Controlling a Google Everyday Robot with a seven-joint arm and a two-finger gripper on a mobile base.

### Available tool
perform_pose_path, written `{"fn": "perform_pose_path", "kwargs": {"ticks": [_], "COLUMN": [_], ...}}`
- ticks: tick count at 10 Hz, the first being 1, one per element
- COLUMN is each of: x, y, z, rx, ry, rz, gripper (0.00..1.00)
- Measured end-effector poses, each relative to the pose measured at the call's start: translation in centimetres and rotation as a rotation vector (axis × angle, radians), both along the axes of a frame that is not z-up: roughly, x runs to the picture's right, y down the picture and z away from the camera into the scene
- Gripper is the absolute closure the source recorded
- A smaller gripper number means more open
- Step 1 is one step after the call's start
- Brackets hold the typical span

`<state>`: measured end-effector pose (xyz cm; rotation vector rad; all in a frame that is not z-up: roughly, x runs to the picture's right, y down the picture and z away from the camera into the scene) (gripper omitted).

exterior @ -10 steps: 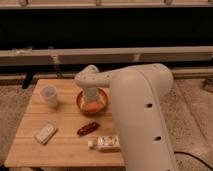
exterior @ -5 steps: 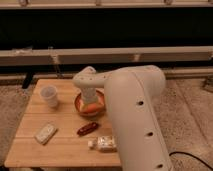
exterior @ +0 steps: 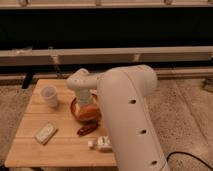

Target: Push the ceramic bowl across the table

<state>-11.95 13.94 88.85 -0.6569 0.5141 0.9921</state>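
The orange ceramic bowl (exterior: 86, 113) sits near the middle of the light-wood table (exterior: 35, 145), partly hidden by my white arm. My gripper (exterior: 84, 96) reaches down from the arm's end into the bowl, and its lower part is hidden against the bowl. A small white translucent cup (exterior: 49, 96) stands to the left of the bowl.
A dark red-brown object (exterior: 86, 130) lies just in front of the bowl. A pale wrapped packet (exterior: 45, 133) lies at the front left. A small white-capped bottle (exterior: 101, 144) lies at the front by my arm. A dark wall with rails runs behind the table.
My arm has swung left and forward over the table. The bowl has shifted a little toward the front with the gripper at it.
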Motion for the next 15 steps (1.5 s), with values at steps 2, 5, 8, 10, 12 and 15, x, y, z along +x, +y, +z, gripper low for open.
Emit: {"fn": "perform_pose_path", "kwargs": {"ticks": [2, 5, 8, 10, 12, 15], "x": [-0.9, -3.0, -4.6, -5.3, -5.8, -6.2], "y": [0.7, 2.3, 3.9, 4.7, 5.5, 6.2], "z": [-0.5, -2.0, -3.6, -4.6, -5.8, -6.9], "rx": [-0.013, -0.03, -0.059, -0.089, -0.119, -0.132], "ry": [-0.059, -0.209, -0.378, -0.485, -0.583, -0.657], "rz": [-0.069, -0.208, -0.338, -0.404, -0.459, -0.503], "gripper": [0.2, 0.2, 0.2, 0.2, 0.2, 0.2]}}
